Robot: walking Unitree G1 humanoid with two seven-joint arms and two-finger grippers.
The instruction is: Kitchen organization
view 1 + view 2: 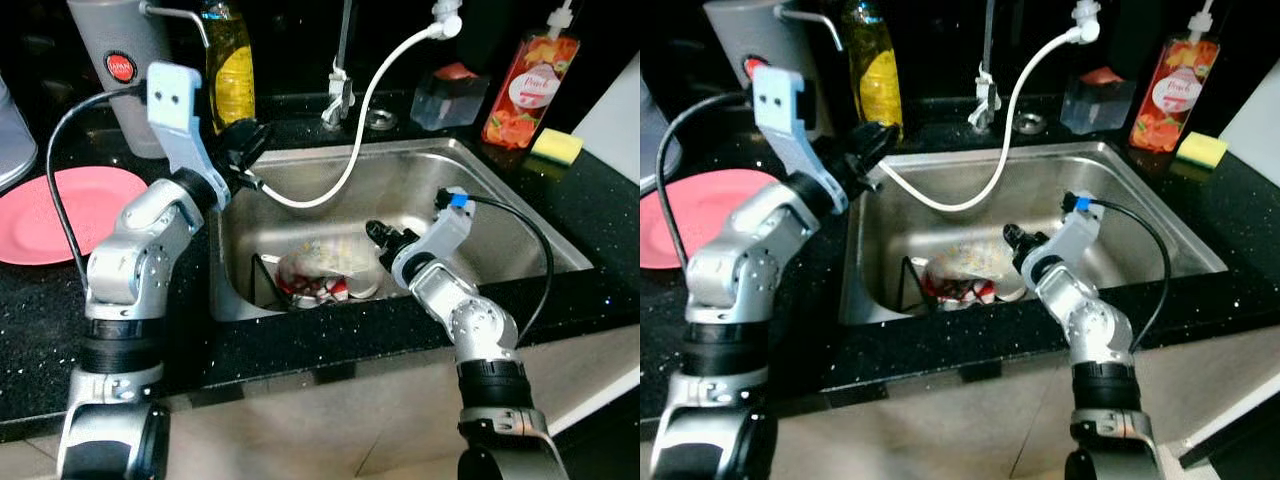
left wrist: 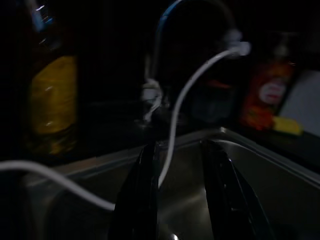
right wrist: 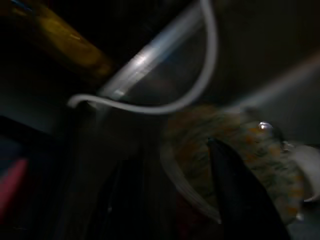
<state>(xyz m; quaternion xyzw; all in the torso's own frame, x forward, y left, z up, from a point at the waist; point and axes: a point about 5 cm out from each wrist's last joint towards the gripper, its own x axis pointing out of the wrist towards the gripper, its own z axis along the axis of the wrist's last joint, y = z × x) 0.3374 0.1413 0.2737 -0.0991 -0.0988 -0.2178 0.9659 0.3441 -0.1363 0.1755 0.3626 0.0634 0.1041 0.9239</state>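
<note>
1. Steel sink set in a black speckled table, with a white hose looping down from the tap into the basin.
2. Patterned bowl lying tilted among red-and-white dishes at the sink's bottom.
3. Right gripper down in the sink, fingers spread, one finger over the bowl's rim.
4. Left gripper raised at the sink's left edge near the yellow bottle, fingers apart, holding nothing.
5. Pink plate on the table, far left.
</note>
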